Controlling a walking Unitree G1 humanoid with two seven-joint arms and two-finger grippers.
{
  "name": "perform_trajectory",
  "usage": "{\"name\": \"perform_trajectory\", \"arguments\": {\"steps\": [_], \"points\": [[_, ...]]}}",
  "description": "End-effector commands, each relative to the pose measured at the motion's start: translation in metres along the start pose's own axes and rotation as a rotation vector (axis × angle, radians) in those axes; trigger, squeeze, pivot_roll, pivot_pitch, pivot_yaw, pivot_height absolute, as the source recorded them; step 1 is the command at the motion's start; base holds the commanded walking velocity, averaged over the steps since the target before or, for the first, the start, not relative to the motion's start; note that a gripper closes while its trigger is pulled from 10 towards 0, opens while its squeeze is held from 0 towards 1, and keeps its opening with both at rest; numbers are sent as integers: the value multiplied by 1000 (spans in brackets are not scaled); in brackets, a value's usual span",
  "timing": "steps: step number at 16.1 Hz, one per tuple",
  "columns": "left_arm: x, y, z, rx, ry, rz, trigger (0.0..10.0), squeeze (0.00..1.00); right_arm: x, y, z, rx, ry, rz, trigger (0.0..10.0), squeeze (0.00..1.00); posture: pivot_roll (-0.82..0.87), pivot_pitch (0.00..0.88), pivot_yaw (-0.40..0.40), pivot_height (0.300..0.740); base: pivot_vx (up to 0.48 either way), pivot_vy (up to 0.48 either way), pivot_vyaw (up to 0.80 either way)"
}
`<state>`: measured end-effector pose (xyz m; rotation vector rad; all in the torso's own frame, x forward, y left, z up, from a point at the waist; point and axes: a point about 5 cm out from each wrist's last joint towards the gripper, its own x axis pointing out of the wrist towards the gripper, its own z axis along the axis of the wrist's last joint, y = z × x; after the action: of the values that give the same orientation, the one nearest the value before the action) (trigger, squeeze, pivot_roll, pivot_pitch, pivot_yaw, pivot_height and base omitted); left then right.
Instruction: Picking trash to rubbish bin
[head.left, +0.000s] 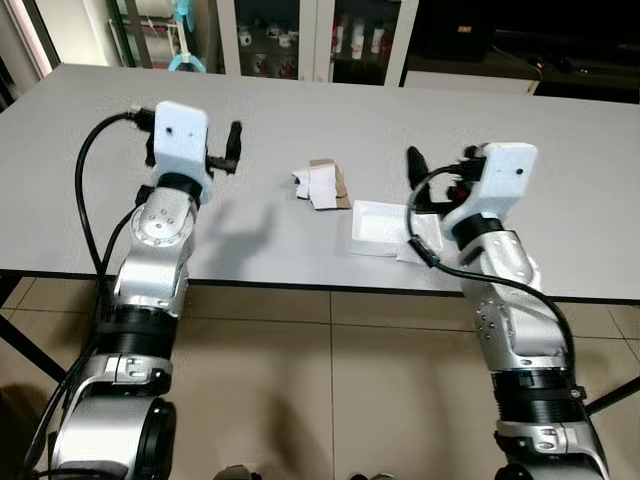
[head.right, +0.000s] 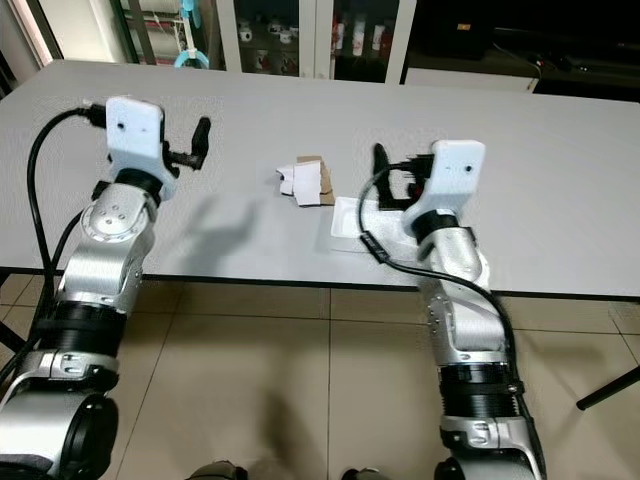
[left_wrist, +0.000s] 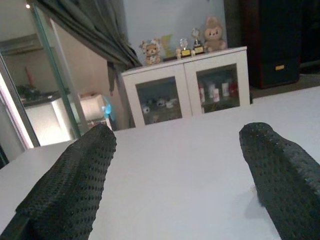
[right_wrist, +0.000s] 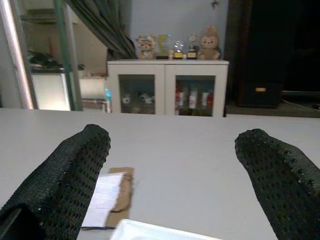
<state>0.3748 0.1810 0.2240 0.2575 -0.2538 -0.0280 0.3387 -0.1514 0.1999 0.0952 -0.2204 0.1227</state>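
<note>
A broad, matte grey table (head.left: 560, 120) with a dark edge spans the scene; the robot stands at its near side with both silver arms raised over the top. The left gripper (left_wrist: 180, 170) hovers above bare table at about ten o'clock from the trash, its two long black fingers (left_wrist: 75, 185) spread wide apart and holding nothing; their pads are rubbery and covered in a fine dimpled grid. The right gripper (right_wrist: 175, 175) hangs at about four o'clock from the trash, its fingers likewise spread and empty, with the same pebbled black texture.

The trash lies near the middle of the table, between the two arms; it is a crumpled piece of white paper and brown cardboard (head.left: 320, 185), folded and creased, with torn-looking edges. Just beside it, at about four o'clock, sits a shallow white rectangular tray (head.left: 377, 226) with rounded corners and a smooth, plastic-looking surface; a flat sheet of white paper (head.left: 425, 240) lies against the tray's right side, partly under the right arm.

Beyond the table stands a white cabinet (right_wrist: 167, 87) with glass doors, small bottles behind the glass and plush toys (right_wrist: 208, 42) on top; a dark curtain (right_wrist: 100, 25) hangs beside it; tan glossy floor tiles (head.left: 330, 380) show below the table.
</note>
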Motion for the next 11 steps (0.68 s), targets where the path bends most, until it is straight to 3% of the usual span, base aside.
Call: {"name": "perform_trajectory", "arguments": {"steps": [1,4,8,9,10,11], "points": [[-1,2,0,5,1,14,10000,1000,-2,-11,0,-20,-12,-43,10000,0,-11,0,-45,740,0,0,0],[-2,7,-1,-1,5,36,10000,1000,-2,-18,0,-29,-17,-75,10000,0,-11,0,-45,740,0,0,0],[-7,-1,-7,-22,-9,4,10000,1000,-2,-23,-6,-37,-6,-84,10000,0,-10,0,-43,740,0,0,0],[-9,-2,-10,-18,0,-7,10000,435,-3,-25,-8,-36,1,-93,10000,0,-7,0,-44,740,0,0,0],[-10,-2,-11,-3,-1,-13,10000,0,-4,-26,-9,-36,2,-96,10000,0,-6,0,-44,740,0,0,0],[-12,-3,-13,3,-4,-16,10000,0,-5,-27,-11,-37,6,-101,10000,0,-4,0,-45,740,0,0,0]]}}
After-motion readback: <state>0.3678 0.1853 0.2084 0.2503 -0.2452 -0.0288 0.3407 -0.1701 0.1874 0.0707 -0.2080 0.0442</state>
